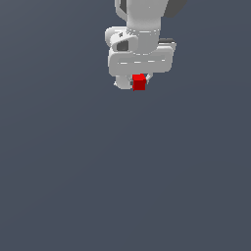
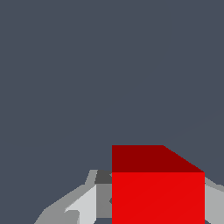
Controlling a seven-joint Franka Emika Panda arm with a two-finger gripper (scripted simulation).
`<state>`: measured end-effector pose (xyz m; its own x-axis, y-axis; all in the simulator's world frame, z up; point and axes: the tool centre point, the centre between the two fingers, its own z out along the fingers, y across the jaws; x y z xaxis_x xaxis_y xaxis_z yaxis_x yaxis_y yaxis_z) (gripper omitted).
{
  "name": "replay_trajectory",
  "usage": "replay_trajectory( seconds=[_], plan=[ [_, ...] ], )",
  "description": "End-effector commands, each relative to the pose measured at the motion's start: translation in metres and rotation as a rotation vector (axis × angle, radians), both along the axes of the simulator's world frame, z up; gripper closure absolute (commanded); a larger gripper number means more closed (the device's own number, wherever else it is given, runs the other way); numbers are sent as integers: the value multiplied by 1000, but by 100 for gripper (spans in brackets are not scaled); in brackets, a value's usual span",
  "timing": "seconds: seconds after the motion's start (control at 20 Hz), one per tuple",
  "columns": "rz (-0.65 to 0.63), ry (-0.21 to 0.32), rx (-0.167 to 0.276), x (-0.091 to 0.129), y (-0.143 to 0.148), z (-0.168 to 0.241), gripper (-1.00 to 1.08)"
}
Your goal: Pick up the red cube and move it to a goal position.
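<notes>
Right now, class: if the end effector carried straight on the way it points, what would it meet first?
Nothing shows ahead. The end effector holds the red cube between its fingers, and beyond it the wrist view shows only plain grey. Depth is unclear, so a surface may lie there.

Bright red cube (image 1: 139, 83), white tool (image 1: 138, 84), plain slate-grey backdrop.

Plain slate-grey backdrop (image 1: 59, 186), flat even light; maybe floor, can't tell.
</notes>
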<state>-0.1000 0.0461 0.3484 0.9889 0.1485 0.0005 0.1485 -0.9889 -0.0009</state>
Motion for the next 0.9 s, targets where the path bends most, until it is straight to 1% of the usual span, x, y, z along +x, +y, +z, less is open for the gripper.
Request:
replay_trajectory(
  seconds=[0.0,0.45,0.85],
  plan=[
    [0,0,0,-1,-2,26,108],
    [-1,0,-1,-1,-7,108,108],
    [-1,0,-1,1,-10,150,108]
  ],
)
